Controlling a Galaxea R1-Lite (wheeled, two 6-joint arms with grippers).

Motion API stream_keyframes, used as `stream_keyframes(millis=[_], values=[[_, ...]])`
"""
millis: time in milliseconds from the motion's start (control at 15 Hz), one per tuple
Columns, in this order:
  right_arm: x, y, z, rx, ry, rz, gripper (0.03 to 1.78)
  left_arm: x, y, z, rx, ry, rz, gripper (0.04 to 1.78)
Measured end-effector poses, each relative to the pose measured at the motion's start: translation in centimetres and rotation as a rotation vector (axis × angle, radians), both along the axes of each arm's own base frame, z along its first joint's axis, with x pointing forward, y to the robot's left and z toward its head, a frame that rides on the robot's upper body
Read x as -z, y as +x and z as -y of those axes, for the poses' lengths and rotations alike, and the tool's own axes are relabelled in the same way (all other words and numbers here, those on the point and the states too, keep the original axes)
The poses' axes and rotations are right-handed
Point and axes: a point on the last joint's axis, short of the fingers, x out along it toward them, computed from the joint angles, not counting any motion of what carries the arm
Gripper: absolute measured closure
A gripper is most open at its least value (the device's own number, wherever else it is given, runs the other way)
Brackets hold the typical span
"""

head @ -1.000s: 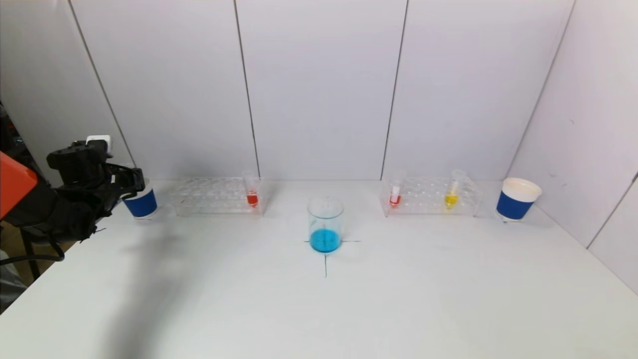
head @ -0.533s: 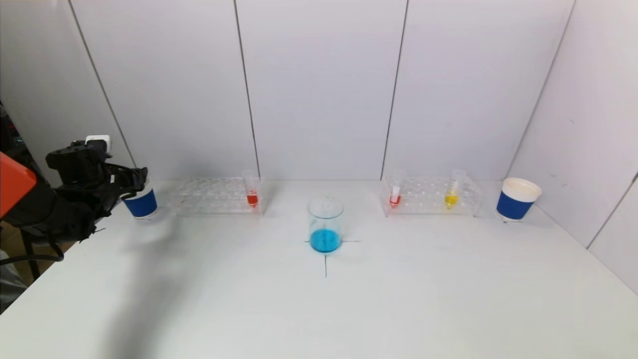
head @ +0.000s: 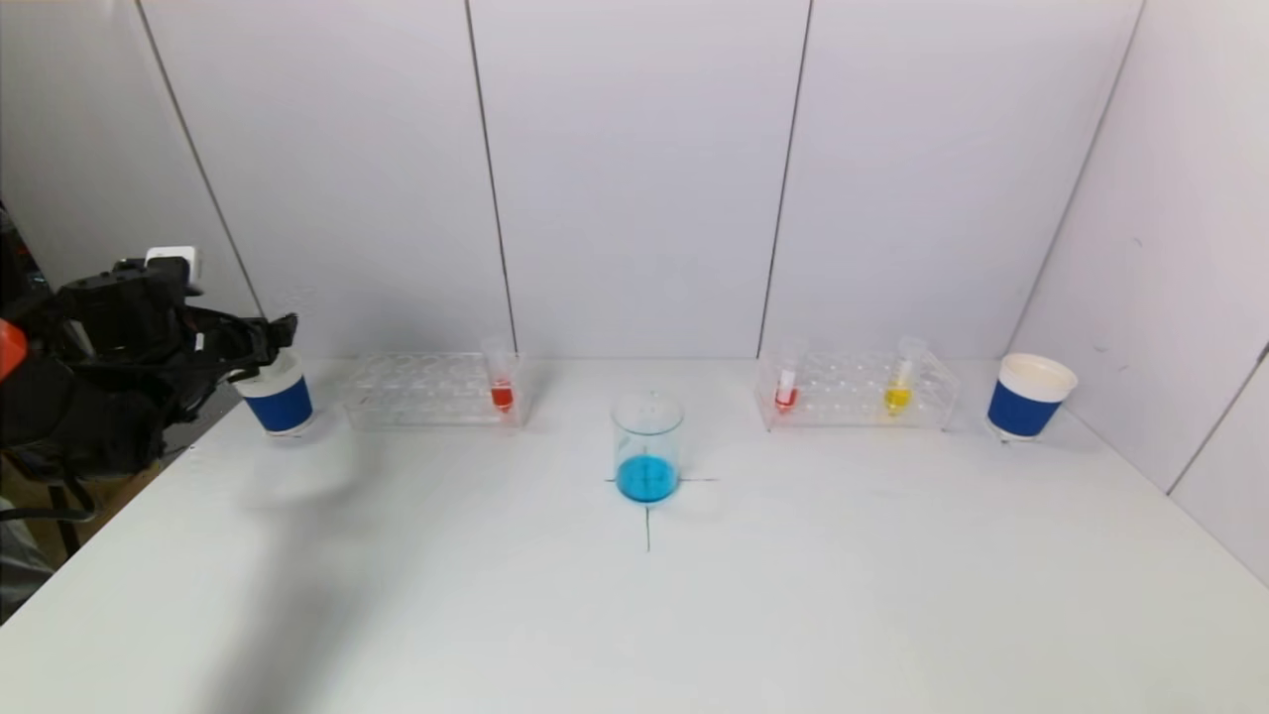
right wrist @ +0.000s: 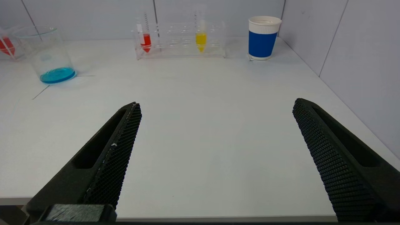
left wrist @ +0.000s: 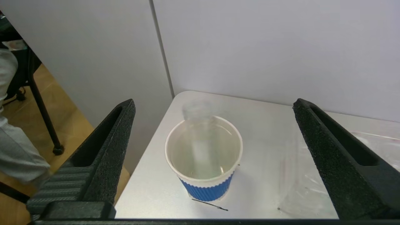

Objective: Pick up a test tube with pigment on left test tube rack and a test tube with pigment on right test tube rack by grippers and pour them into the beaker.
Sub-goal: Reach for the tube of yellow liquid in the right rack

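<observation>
Left gripper raised at far left, jaws wide; right gripper likewise agape.

A white table fills the lower part of the head view. Behind the table stands a back wall of pale grey panels split by thin dark vertical seams. To the right of the table a side wall of the same panels runs toward the camera. Off the table's left edge, a wood-toned floor shows in the left wrist view, with a dark furniture leg standing on it. Soft shadows lie across the table's left part.
</observation>
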Motion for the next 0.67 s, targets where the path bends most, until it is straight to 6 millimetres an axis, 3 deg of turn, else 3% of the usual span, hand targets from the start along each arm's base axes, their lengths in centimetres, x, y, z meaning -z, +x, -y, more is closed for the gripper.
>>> stream_keyframes(millis=[200,400,667], values=[[0.0,0.0,0.0,0.0,0.0,-0.001,0.05,-3.0,-3.5,1.5,0.091,-0.024,0.047,0.06],[0.0,0.0,0.0,0.0,0.0,-0.001,0.05,-5.5,-8.5,4.1,0.16,-0.029,0.086,0.06],[0.0,0.0,0.0,0.0,0.0,0.0,0.05,-7.3,-15.6,7.5,0.245,-0.02,0.131,0.06]])
